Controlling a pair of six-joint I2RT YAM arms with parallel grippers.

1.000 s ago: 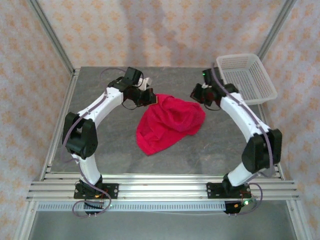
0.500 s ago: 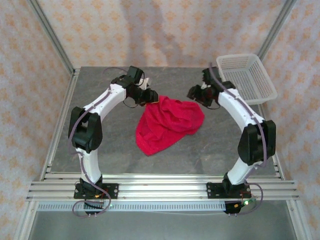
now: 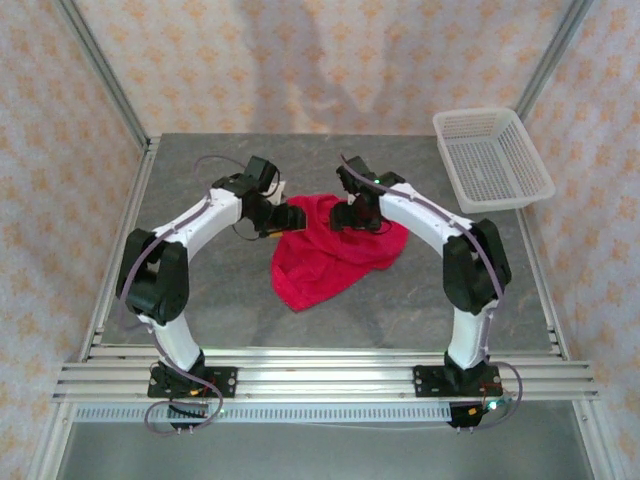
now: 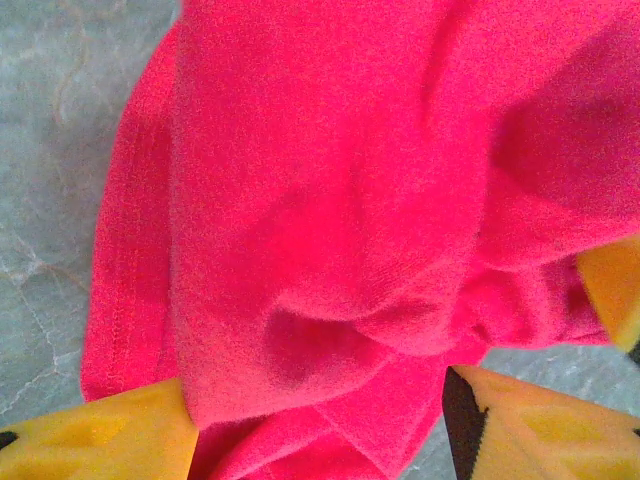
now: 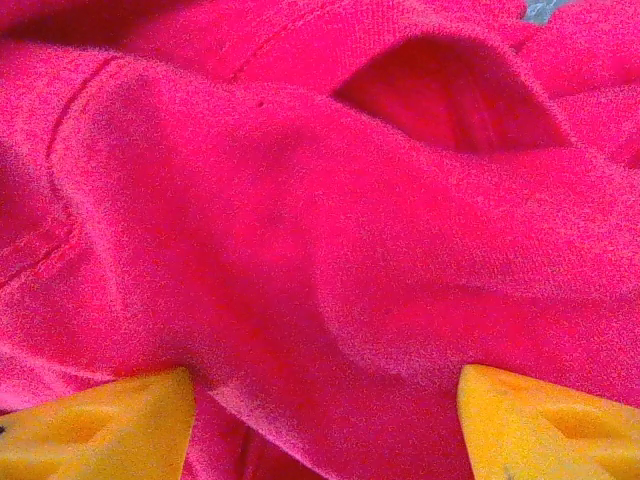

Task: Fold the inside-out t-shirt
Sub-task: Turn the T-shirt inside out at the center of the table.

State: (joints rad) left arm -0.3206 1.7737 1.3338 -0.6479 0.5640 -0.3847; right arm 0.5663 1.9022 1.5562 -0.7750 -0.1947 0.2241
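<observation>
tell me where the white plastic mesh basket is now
Top view: the white plastic mesh basket sits at the grey table's far right corner, apart from the crimson t-shirt.

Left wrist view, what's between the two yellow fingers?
A bunched fold of the red t-shirt lies between the spread fingers of the left gripper, shown in the left wrist view.

Concealed, cropped and unresolved parts.

From above, the t-shirt's (image 3: 335, 250) far edge lies under the left gripper (image 3: 285, 217) and right gripper (image 3: 352, 215). Their fingertips are too small to separate, and the collar and sleeves are lost in the crumpled heap. Left wrist view: yellow fingers (image 4: 95, 440) cut by the bottom edge, cloth runs off top and right, yellow piece (image 4: 612, 290) at the right edge unidentified. Right wrist view: fingers (image 5: 100, 425) likewise cropped; grey patch (image 5: 541, 9) at the top edge, nature undetermined.
</observation>
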